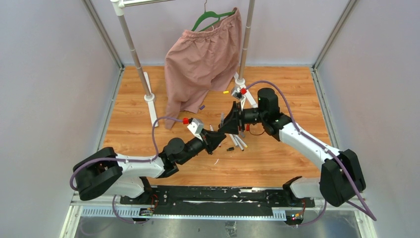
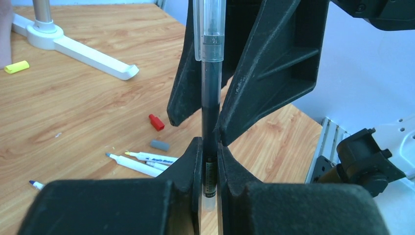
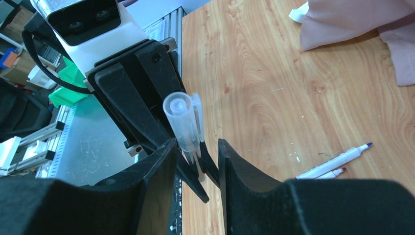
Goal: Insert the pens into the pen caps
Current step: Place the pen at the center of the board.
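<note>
Wooden table (image 1: pixel 277 163): a white rack (image 1: pixel 133 54) stands at the far side, with pink shorts (image 1: pixel 203 59) on a green hanger.

Your left arm (image 1: pixel 138 166) and right arm (image 1: pixel 302 139) both reach inward, and the claws meet nose to nose above mid-table.

Left gripper (image 2: pixel 209 147): clamped tight on the black pen (image 2: pixel 210 107), which it holds off the table. The pen's far end sits inside a clear cap (image 3: pixel 180 120).

Right gripper (image 3: pixel 197 143): jaws apart, straddling the pen at the cap end. The right wrist view shows a gap beside the pen on one side.

Loose pens in the left wrist view: two white pens (image 2: pixel 142 157) lie side by side, possibly a third under them. One blue-tipped pen (image 2: pixel 35 185) lies well apart from these.

Loose caps, five counted: blue cap, black cap, red cap (image 2: pixel 156 122), grey cap (image 2: pixel 159 145) just beside the white pens, and yellow cap (image 2: pixel 17 66) near the rack foot.
</note>
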### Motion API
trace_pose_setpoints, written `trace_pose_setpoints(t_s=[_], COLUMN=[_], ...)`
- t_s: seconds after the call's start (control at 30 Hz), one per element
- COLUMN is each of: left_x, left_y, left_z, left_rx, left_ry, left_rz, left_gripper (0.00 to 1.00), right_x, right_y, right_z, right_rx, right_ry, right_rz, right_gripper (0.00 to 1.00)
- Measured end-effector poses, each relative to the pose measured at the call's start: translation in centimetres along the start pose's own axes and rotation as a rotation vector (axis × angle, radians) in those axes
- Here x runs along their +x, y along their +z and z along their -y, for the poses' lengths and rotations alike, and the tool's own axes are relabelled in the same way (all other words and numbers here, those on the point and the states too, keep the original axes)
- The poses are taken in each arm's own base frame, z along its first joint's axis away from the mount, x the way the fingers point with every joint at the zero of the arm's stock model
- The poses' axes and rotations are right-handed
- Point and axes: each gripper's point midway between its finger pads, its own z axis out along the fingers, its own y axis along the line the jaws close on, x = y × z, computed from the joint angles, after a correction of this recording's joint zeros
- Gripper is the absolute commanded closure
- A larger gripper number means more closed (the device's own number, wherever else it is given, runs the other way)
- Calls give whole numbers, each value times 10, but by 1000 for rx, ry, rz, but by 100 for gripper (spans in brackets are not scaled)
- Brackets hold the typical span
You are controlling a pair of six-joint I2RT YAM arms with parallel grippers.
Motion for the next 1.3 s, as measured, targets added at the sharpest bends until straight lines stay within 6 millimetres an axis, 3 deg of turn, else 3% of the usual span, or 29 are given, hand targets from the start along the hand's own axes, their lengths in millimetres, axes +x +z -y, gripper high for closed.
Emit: trace_pose_setpoints(t_s=[0.2,0.23,0.4,0.47,0.63,0.73,0.9,1.03,1.17,1.3], left_x=[4,4,4,4,4,7,14,20,23,27], left_y=[0,0,0,0,-7,-16,-31,-40,-50,-57], left_z=[-1,-1,-1,0,1,1,-2,-14,-33,-41], left_rx=[-5,-7,-7,-4,7,15,10,-31,-91,-121], left_ry=[-10,-14,-30,-37,-43,-32,18,80,120,122], left_rz=[-10,-9,-10,-8,-8,-25,-87,-165,-221,-250], left_gripper=[99,95,53,41,29,21,15,13,11,11], right_x=[2,2,3,5,11,8,2,9,38,72], right_y=[7,7,8,7,4,-6,-43,-101,-161,-215], right_z=[-1,0,1,1,6,20,75,138,190,224], right_rx=[-11,-10,-8,-7,10,82,374,691,939,1118], right_ry=[3,0,-9,-14,-47,-108,-256,-277,-169,-31], right_rz=[-6,-5,-6,-14,-47,-69,-144,-259,-382,-492], right_gripper=[93,95,100,100,100,100,100,100,100,99])
